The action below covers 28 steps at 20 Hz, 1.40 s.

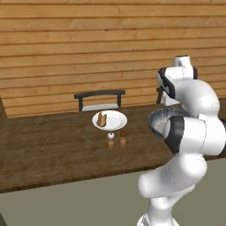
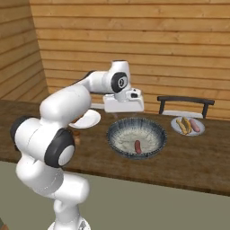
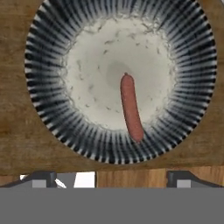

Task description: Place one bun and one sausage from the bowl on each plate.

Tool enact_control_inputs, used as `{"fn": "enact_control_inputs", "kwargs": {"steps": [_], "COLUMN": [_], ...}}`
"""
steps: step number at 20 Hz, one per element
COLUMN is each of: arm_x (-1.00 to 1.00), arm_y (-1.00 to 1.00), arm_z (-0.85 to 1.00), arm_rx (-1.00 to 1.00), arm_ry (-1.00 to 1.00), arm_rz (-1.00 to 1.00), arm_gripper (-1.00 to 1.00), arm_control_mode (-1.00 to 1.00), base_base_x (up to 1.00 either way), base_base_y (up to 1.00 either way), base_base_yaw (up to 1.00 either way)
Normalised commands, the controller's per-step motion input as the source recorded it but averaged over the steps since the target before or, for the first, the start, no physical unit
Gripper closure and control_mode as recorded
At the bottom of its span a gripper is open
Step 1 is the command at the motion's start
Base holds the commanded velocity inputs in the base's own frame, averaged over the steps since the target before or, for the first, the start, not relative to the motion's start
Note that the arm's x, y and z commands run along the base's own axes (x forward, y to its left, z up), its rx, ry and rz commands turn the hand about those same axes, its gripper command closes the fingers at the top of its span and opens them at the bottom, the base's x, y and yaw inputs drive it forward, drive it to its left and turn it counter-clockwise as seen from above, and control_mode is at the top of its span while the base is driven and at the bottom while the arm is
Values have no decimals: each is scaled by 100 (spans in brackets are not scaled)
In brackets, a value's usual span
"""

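The blue-grey patterned bowl (image 3: 43, 65) lies straight below the hand, and one sausage (image 3: 131, 107) rests on its pale inside. My gripper (image 3: 111, 178) is open and empty, its fingertips (image 3: 40, 178) wide apart above the bowl's near rim. From the right base view the gripper (image 2: 123, 111) hovers over the bowl (image 2: 114, 132) and the sausage (image 2: 137, 146). One white plate (image 2: 200, 130) to the right carries a bun (image 2: 182, 126) and a sausage (image 2: 194, 125). The other plate (image 1: 118, 120) holds a bun (image 1: 101, 119); it is partly behind my arm as a plate (image 2: 90, 120).
A salt shaker (image 1: 111, 140) and a pepper shaker (image 1: 123, 138) stand on the wooden table (image 1: 48, 150) just in front of the left plate. Dark chairs (image 1: 99, 99) sit behind the table against a wooden wall. My arm hides part of the bowl (image 1: 156, 119).
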Motion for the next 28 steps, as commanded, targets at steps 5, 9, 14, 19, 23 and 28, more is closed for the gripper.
{"fn": "enact_control_inputs", "kwargs": {"steps": [5, 9, 14, 19, 23, 28], "arm_x": [0, 0, 0, 21, 17, 4], "arm_y": [-3, -25, -34, -4, 0, -17], "arm_z": [-51, -64, -62, -49, -52, -27], "arm_rx": [4, 0, 0, 0, 0, 0], "arm_ry": [1, 0, 2, 0, 0, 0], "arm_rz": [0, 0, 0, 0, 0, 0], "arm_gripper": [-100, -100, -100, -100, -100, -100], "arm_control_mode": [-100, -100, -100, -100, -100, -100], "base_base_x": [0, 0, 0, 0, 0, 0], "base_base_y": [0, 0, 0, 0, 0, 0], "base_base_yaw": [0, 0, 0, 0, 0, 0]}}
